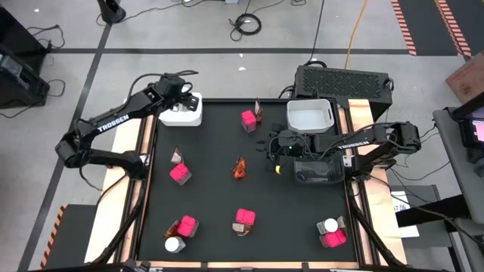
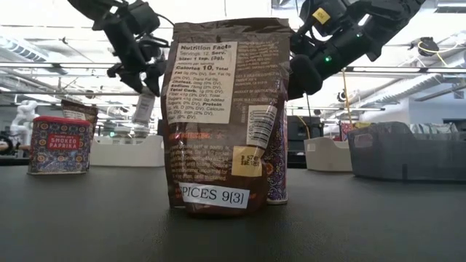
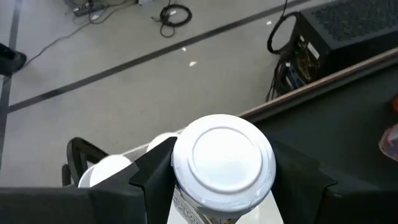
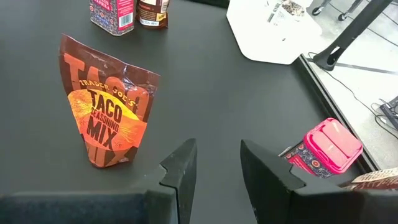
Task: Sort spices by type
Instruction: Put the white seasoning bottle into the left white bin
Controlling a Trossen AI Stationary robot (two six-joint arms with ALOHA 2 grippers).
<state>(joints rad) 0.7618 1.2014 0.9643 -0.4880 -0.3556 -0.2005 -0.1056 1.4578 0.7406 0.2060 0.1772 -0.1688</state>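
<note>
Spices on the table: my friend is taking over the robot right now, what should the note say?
Left gripper: fingers shut on a white-capped jar, above the white bin at the far left corner; another jar lies inside.
Right gripper: fingers open, empty, near the taco sachet mid-table.
Done: jars started.
Left: pink boxes, sachets and two jars scattered; second white bin looks empty.

Jar (image 3: 222,163) body hidden below its cap
</note>
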